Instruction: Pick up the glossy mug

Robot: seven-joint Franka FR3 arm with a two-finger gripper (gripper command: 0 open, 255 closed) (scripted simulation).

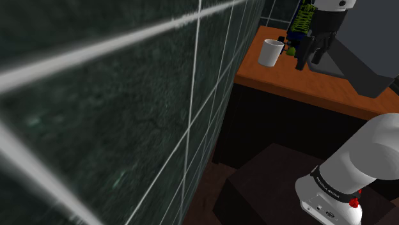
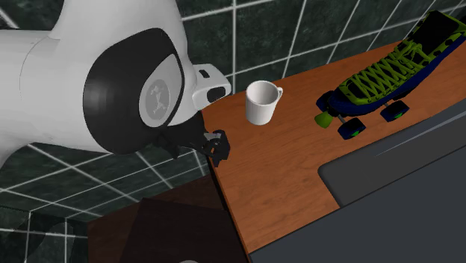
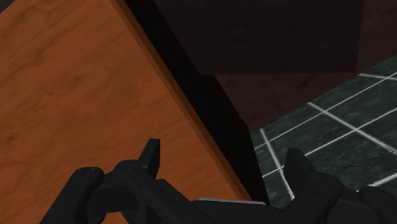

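Note:
A plain white mug (image 1: pixel 271 52) (image 2: pixel 261 102) stands upright on the orange-brown wooden counter (image 1: pixel 300 89) (image 2: pixel 284 179), its handle turned toward a roller skate. My black gripper (image 1: pixel 308 59) (image 2: pixel 217 146) hangs over the counter's near edge, a short way from the mug and apart from it. In the wrist view the gripper (image 3: pixel 224 162) is open, and between the fingers (image 3: pixel 151 156) lie only the counter's edge (image 3: pixel 191 108) and the floor below. The big white arm joint hides part of the hand in the second exterior view.
A blue roller skate with green laces stands just beyond the mug. A dark grey slab (image 1: pixel 371 61) (image 2: pixel 403 187) covers part of the counter. Dark green tiled wall (image 1: pixel 128 128) stands close by, and the dark stand box (image 3: pixel 273 38) sits below the counter.

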